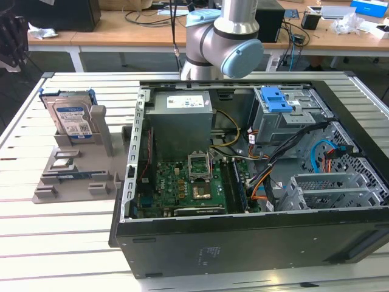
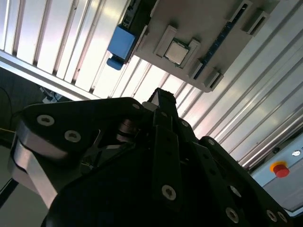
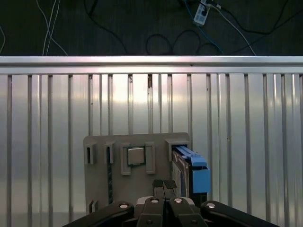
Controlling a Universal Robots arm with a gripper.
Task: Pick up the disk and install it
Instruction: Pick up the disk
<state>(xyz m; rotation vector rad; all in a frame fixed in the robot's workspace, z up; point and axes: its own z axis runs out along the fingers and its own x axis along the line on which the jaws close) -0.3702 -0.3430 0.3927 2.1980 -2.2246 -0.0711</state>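
Note:
The disk (image 1: pixel 72 118) stands on edge in a grey holder (image 1: pixel 73 176) at the exterior view's left, silver with a white-and-blue label and blue side rails. In the first wrist view the disk (image 3: pixel 191 170) shows edge-on, blue rail upward, at one side of the holder (image 3: pixel 102 179). My gripper (image 3: pixel 164 183) hangs well above the holder, close beside the disk in that picture, fingers together with nothing between them. In the second wrist view the gripper (image 2: pixel 161 94) points toward the holder (image 2: pixel 208 28) and the disk's blue rail (image 2: pixel 120 45).
An open computer case (image 1: pixel 243 255) fills the exterior view's middle and right, with a grey power-supply box (image 1: pixel 179 118), a motherboard (image 1: pixel 194 188) and a drive cage with a blue latch (image 1: pixel 276 100). A processor chip (image 3: pixel 136 155) sits in the holder. The table (image 1: pixel 61 243) is slatted aluminium.

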